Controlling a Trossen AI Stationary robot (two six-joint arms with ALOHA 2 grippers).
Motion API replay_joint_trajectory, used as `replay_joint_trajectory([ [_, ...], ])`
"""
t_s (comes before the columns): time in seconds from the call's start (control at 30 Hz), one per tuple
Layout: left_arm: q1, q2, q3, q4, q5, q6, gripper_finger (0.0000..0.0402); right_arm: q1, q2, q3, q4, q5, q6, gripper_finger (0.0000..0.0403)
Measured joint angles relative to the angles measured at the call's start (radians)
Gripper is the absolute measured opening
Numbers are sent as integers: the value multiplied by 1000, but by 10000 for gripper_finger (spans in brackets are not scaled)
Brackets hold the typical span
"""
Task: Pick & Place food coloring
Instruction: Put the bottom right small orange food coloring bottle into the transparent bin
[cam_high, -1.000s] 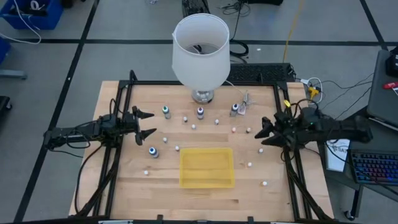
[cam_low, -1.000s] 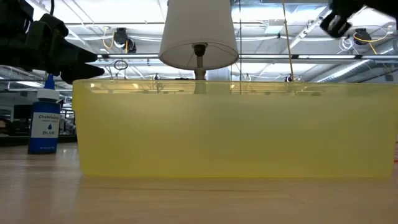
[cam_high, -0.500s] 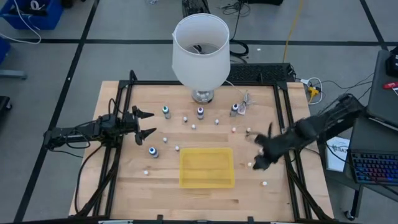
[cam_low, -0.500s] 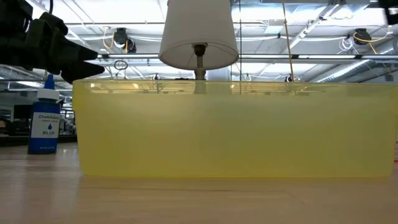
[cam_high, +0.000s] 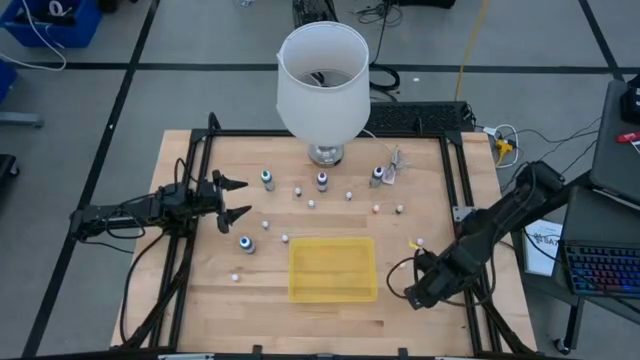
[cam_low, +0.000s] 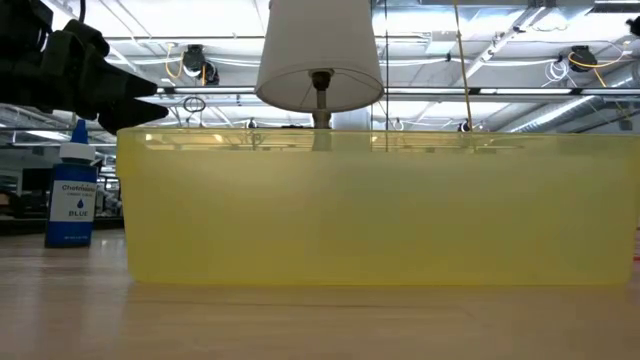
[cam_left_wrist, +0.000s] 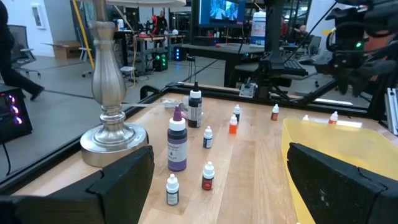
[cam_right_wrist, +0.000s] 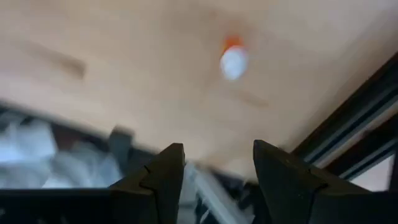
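While my right gripper hangs empty, fingers apart, near the tray's 4 o'clock corner, I'm reaching; next, line up over that small bottle. Left gripper waits, spread.

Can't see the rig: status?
Left gripper open, waiting left. Right gripper open, empty, front right. Small white-capped food coloring bottles scattered on table; translucent yellow tray empty.
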Motion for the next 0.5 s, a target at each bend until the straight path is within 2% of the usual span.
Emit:
replay_joint_trajectory([
  [0.13,0,0,0,0,0,0,365,8,43,0,-36,50,3,180],
  [0.4,0,0,0,0,0,0,365,9,152,0,-41,62,-9,180],
  [0.5,0,0,0,0,0,0,365,13,177,0,-42,118,-12,180],
])
